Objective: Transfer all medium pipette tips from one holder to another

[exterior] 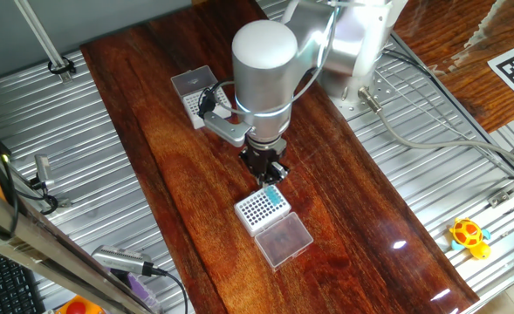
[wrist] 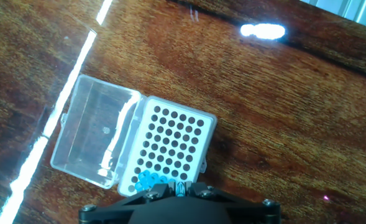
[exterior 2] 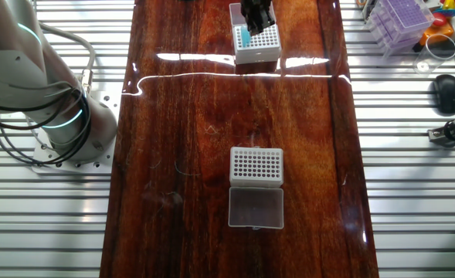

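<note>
on the dark wooden table point(exterior: 178, 201), at the left in one fixed view, sits the white rack with fine grey dots point(exterior: 201, 106), its frosted lid point(exterior: 191, 83) open just behind it. to its right the gripper point(exterior: 270, 174) hangs over a corner of the white rack with bold dark holes point(exterior: 258, 210), where the teal tips point(exterior: 275, 198) stand clustered. its jaws are nearly together. that rack's clear lid point(exterior: 283, 240) lies open beside it.
</note>
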{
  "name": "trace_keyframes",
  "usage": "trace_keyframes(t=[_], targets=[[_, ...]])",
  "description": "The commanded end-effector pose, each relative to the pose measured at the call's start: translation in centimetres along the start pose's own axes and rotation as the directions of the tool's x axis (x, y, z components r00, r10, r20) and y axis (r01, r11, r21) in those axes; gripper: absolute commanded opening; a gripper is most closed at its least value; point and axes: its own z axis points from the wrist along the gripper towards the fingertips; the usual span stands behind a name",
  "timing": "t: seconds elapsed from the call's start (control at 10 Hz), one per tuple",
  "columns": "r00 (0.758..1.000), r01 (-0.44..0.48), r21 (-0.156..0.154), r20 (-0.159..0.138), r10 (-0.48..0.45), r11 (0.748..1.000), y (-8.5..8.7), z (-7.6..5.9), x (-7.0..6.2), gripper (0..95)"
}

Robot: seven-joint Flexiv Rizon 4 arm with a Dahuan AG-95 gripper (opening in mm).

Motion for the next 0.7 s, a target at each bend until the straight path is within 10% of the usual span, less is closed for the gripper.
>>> trace_keyframes(t=[0.1, 0.4, 0.6, 0.7], targets=[[1.000, 0.002, 0.003, 0.000, -0.002, 1.000, -0.2, 0.6, -0.1, 0.0], [1.000, -0.012, 0.005, -0.003, 0.012, 1.000, -0.2, 1.6, -0.3, 0.0], [1.000, -0.004, 0.001, 0.002, 0.004, 1.000, -0.2, 1.9, -0.3, 38.0], [1.000, 0.000, -0.001, 0.005, 0.000, 1.000, -0.2, 1.9, -0.2, 38.0]])
